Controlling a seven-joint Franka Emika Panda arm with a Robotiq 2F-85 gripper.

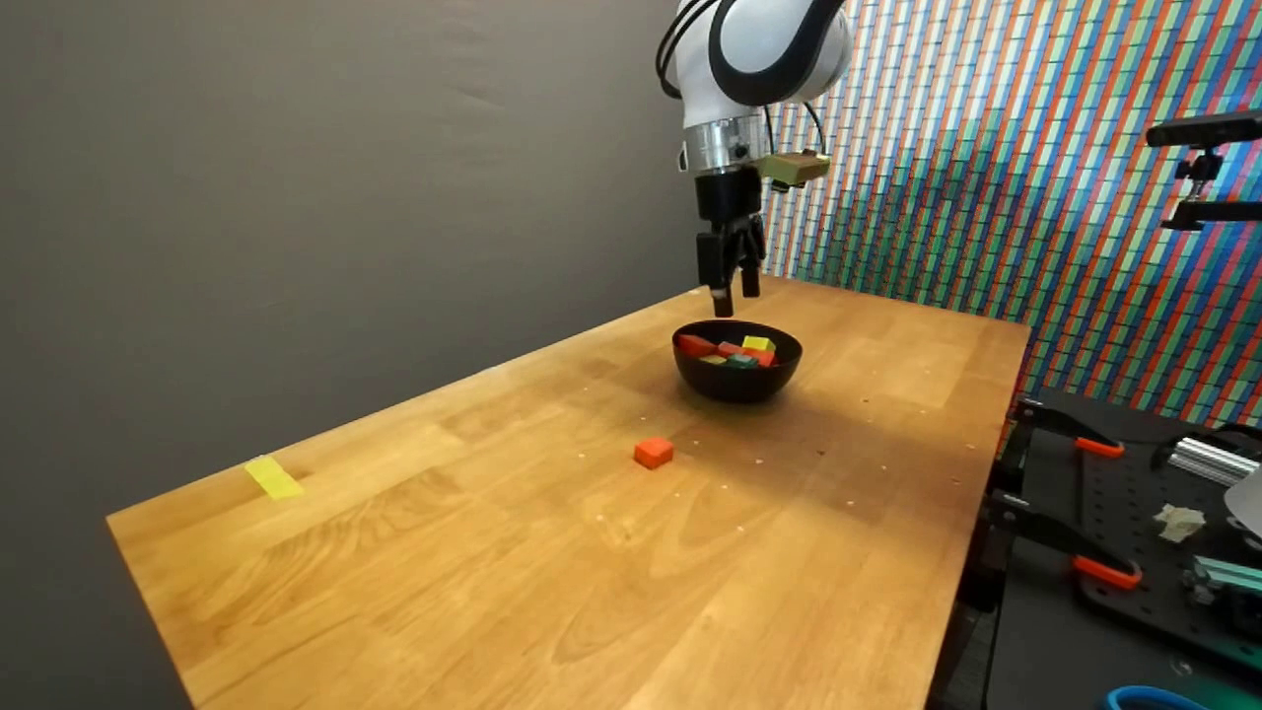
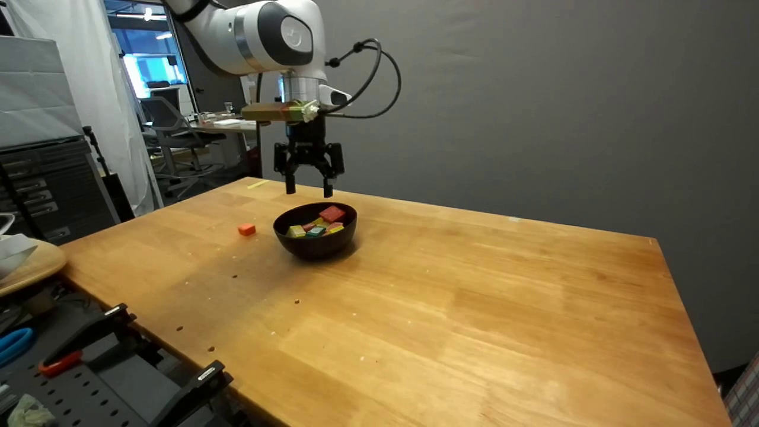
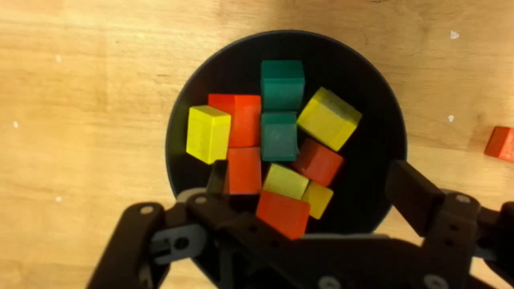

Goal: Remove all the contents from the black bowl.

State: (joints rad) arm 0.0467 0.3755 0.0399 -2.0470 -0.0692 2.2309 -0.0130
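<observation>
in an exterior view a lone red block [image 1: 654, 453] sits on the table [image 1: 552, 611], near the bowl [image 1: 737, 387] but not touching it; set aside, i judge, as emptied out. the bowl stands upright, its wall penning in the other blocks [image 3: 279, 138]. over it hangs the gripper [image 2: 309, 191], pointing down, fingers parted with nothing between them, presumably wide so as to straddle a block. in the wrist view, a yellow block [image 3: 208, 136] at left lies beside the reds [image 3: 244, 164], greens [image 3: 282, 94] fill the middle, and another yellow [image 3: 327, 120] at right has bare bowl beyond it, so it looks easiest to pinch.

around this, tape [image 1: 274, 477] lies flat by the table's left corner, out of the way. what may hinder is the bowl's rim and tight packing, little gap for fingers between neighbours. the gripper hides the bowl's lower part in the wrist view; more may lie there unseen. past the table's right edge are clamps [image 1: 1063, 542] and a camera [image 1: 1203, 128], well apart from the bowl.
</observation>
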